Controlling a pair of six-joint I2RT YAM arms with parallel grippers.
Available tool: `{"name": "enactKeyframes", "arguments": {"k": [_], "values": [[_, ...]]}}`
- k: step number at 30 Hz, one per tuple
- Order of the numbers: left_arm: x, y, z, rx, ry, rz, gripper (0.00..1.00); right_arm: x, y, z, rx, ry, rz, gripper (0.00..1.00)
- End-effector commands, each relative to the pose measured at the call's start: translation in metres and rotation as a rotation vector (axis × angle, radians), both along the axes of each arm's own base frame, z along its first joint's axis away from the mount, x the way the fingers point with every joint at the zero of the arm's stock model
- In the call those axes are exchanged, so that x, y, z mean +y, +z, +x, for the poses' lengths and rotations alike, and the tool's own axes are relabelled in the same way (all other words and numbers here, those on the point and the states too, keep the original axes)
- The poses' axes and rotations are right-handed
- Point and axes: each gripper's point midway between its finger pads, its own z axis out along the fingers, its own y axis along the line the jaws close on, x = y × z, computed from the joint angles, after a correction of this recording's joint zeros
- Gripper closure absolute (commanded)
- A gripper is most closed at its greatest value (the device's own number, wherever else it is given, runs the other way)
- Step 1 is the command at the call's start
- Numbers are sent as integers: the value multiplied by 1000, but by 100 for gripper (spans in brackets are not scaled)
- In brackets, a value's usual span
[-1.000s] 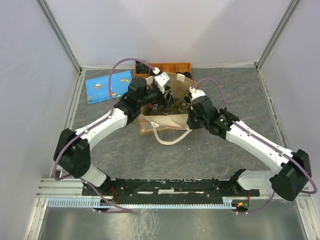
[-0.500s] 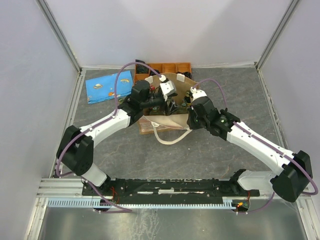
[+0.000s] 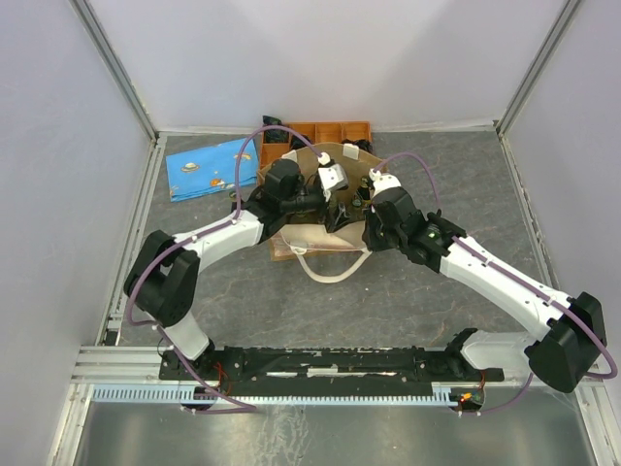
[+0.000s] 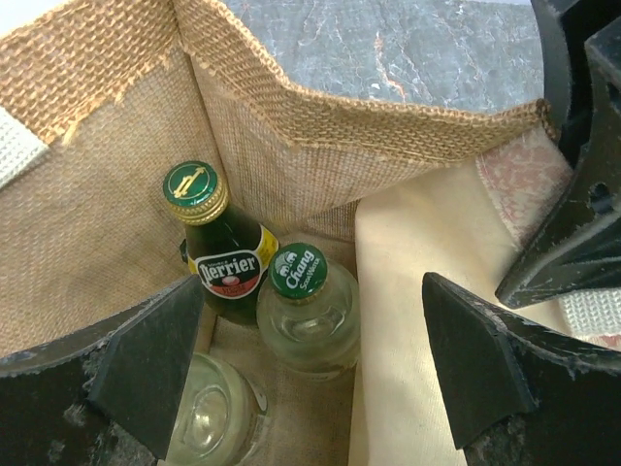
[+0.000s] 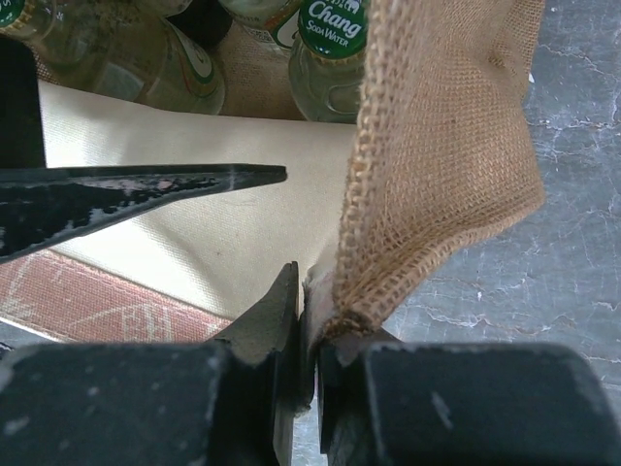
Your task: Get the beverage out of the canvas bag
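Perrier bottle (image 4: pixel 225 254) and Chang bottle (image 4: pixel 306 311) stand under wide-open, empty left fingers (image 4: pixel 146 369); right fingers (image 5: pixel 272 311) pinch canvas bag (image 5: pixel 437 146).

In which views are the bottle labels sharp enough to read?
Left wrist view: Perrier bottle and Chang bottle labels read sharply. Right wrist view: Chang bottle legible, cut by the frame. Top external view: too small inside the canvas bag.

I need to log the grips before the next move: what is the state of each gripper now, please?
Left gripper: open, holding nothing, inside the mouth of the tan-brown woven canvas bag.
Right gripper: closed on the bag's rim.
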Motion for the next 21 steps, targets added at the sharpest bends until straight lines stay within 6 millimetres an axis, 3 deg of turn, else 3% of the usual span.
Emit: {"name": "enactKeyframes", "arguments": {"k": [1, 15, 21], "values": [[-16, 9, 8, -62, -36, -27, 1, 4, 22, 5, -66, 5, 38, 85], [-26, -4, 9, -9, -51, -36, 5, 2, 22, 4, -67, 8, 29, 85], [-24, 16, 8, -42, -26, -38, 5, 3, 21, 4, -61, 9, 31, 85]]}}
